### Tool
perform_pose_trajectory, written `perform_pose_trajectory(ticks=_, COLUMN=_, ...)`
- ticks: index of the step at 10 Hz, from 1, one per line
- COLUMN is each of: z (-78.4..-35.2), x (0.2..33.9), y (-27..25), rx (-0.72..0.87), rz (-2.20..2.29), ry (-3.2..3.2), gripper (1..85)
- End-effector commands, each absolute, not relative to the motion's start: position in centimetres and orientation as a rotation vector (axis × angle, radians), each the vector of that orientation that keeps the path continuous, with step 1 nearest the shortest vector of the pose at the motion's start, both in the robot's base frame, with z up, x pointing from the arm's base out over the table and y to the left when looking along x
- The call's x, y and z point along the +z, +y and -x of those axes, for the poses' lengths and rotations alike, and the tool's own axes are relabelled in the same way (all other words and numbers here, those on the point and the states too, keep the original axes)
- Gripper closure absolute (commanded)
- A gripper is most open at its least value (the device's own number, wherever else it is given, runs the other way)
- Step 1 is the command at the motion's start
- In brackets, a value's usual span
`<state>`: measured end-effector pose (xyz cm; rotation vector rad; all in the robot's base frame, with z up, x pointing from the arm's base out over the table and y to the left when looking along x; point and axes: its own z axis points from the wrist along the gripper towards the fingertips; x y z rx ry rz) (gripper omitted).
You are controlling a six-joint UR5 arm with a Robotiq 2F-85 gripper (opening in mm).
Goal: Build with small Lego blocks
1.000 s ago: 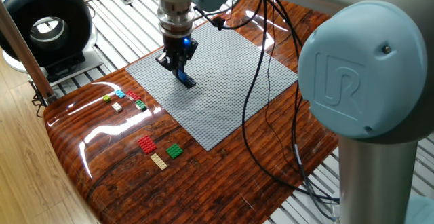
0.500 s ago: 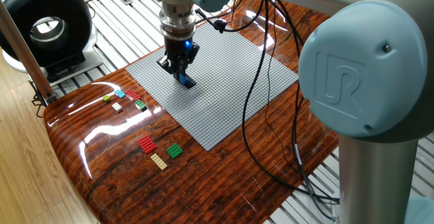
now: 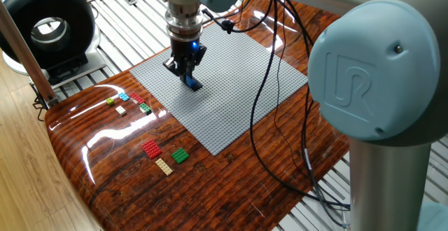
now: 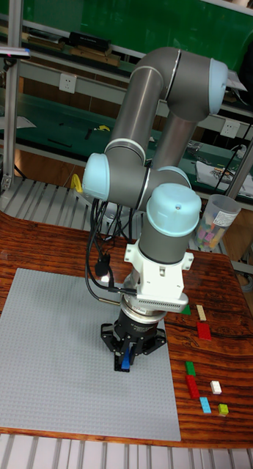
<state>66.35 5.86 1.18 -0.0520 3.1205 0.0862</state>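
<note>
Three bricks lie nearest in the fixed view, low and left of centre on the wood table: a tan brick, a green brick beside it, and a red brick just behind. They sit close together but apart, all off the grey baseplate.

Further back and to the left a second cluster rests near the baseplate's corner: a white brick, a small yellow-green one, a light blue one, and red and green pieces bunched tight, too small to tell whether they touch.

Beyond them, on the baseplate in the upper middle of the frame, the gripper points straight down, its fingers clenched on a blue brick whose lower end meets a black studded piece on the plate. The tall view shows the same blue brick pinched between the dark fingers, low centre of the frame, the gripper over the right part of the plate. Loose bricks lie on the wood to the lower right there.

At the upper left of the fixed view stands a black ring-shaped device. Black cables trail across the plate.
</note>
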Motion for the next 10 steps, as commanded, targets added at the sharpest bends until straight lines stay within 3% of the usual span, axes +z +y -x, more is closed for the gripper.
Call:
perform_pose_trajectory(ticks=1, z=-66.55, x=1.22, y=5.76, rx=0.104, rz=0.048, ry=3.118, gripper=84.7)
perform_pose_trajectory(ticks=10, z=-66.73, x=1.35, y=6.19, rx=0.101, rz=0.058, ry=3.117, gripper=84.3)
